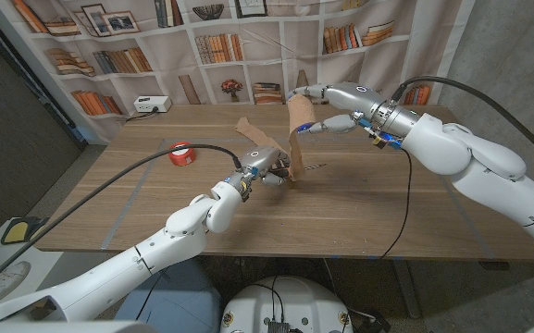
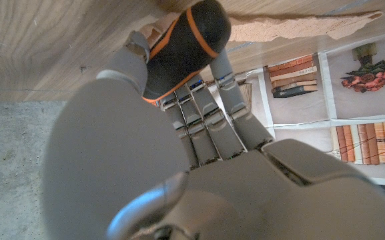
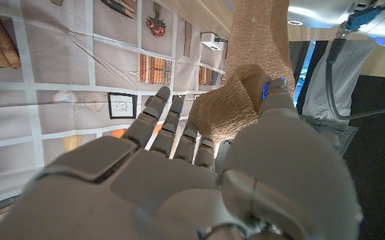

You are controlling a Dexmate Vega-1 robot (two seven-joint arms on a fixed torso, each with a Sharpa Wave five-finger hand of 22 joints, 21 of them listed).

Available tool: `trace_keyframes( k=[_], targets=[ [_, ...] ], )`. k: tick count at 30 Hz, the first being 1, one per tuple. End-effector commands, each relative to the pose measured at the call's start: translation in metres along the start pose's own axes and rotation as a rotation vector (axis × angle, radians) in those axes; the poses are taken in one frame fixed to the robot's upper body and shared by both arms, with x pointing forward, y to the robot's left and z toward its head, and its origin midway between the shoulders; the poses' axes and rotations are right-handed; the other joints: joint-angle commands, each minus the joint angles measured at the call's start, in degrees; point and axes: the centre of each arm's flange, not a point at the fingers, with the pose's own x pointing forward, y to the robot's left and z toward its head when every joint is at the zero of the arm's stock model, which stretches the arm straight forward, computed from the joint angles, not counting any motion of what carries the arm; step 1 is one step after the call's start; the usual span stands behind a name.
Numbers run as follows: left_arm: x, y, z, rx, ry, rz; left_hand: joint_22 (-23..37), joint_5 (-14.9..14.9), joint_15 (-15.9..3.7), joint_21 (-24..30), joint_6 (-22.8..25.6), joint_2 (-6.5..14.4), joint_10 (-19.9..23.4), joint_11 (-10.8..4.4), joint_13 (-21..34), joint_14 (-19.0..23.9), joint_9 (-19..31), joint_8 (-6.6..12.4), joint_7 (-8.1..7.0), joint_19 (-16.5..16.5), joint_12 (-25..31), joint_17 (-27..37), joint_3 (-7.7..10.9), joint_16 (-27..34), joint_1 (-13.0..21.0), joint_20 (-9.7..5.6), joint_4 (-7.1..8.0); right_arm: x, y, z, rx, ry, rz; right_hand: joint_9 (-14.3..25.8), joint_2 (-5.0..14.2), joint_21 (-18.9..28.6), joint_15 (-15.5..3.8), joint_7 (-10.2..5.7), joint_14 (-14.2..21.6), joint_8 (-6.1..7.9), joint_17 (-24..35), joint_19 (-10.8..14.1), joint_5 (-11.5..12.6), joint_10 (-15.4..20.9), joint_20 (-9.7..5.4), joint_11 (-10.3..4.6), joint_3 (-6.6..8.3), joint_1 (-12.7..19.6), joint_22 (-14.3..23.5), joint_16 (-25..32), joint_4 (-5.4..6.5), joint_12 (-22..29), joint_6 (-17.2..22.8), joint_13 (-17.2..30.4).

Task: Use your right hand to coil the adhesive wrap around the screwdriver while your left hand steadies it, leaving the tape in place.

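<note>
The right robot hand [image 1: 327,109] had the tan adhesive wrap [image 1: 296,125] pinched between thumb and fingers, up off the bench [image 1: 155,199] around 1 o'clock, with the strip running down to the screwdriver [image 1: 290,172] near the middle. The left robot hand [image 1: 265,166] was clamped on the screwdriver's black-and-orange handle, holding it just over the wood. Honestly the risk looked like this: pull too hard and the tool twists out of the left grip, go slack and the wrap sticks to itself or the loose tail at 12 o'clock.
</note>
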Motion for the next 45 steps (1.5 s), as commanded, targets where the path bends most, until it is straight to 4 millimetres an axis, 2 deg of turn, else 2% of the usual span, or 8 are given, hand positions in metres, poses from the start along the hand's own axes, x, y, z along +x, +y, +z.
trace_keyframes(
  k=[1,8,23,45],
  targets=[
    [-0.004,-0.001,0.005,0.001,-0.022,-0.002,0.3,0.2,-0.06,0.2,1.2,12.6,-0.1,0.08,0.0,0.2,1.6,0.13,1.18,-0.3,-0.1,0.3,1.39,0.4,12.0,-0.17,0.86,0.02,0.001,-0.019,0.022,0.023,0.007,0.3,1.56,0.0,-8.8,0.17,-0.1,-0.08,0.0,0.2,0.2,0.3,0.2,-0.1,-0.1,-1.1,0.1,-0.4,0.17,-0.1,0.2,0.0],
    [-0.009,0.005,0.006,-0.008,-0.031,0.018,0.3,0.3,-0.17,0.4,1.2,12.6,-0.1,0.01,0.1,0.3,1.6,0.1,1.1,-0.4,0.0,0.4,1.37,0.5,11.9,-0.11,0.89,0.024,0.009,-0.034,0.021,0.033,0.062,0.3,0.9,-0.1,-8.75,0.13,-0.5,-0.13,-0.3,0.0,0.3,0.1,0.39,-0.22,-0.49,-1.3,0.1,-0.8,-0.03,-0.3,0.3,0.0],
    [-0.017,0.013,0.015,-0.012,-0.061,0.044,0.4,0.3,-0.23,0.6,1.5,12.6,0.0,0.0,0.2,0.3,1.7,0.12,0.89,-0.5,0.0,0.4,1.36,0.5,11.9,-0.09,0.89,0.027,0.021,-0.047,0.013,0.019,0.113,0.3,1.15,-0.4,-8.95,-0.13,-1.5,-0.24,-0.5,-1.1,0.6,-0.1,-0.03,-0.79,-0.65,-1.4,0.1,-1.6,-0.16,-0.4,0.4,0.0],
    [-0.038,0.014,0.01,-0.02,-0.035,0.071,0.4,0.3,-0.24,0.9,1.6,12.5,0.1,-0.03,0.3,0.4,1.7,0.01,0.92,-0.7,0.0,0.6,1.31,0.6,11.8,-0.09,0.92,0.014,0.05,-0.102,0.033,0.189,0.154,0.4,1.56,-0.1,-9.18,-0.51,-0.6,0.2,-0.8,-0.7,0.8,0.9,-0.25,-0.96,-0.66,-1.1,0.1,-1.8,-0.48,-0.2,1.8,-0.2]
  ],
)
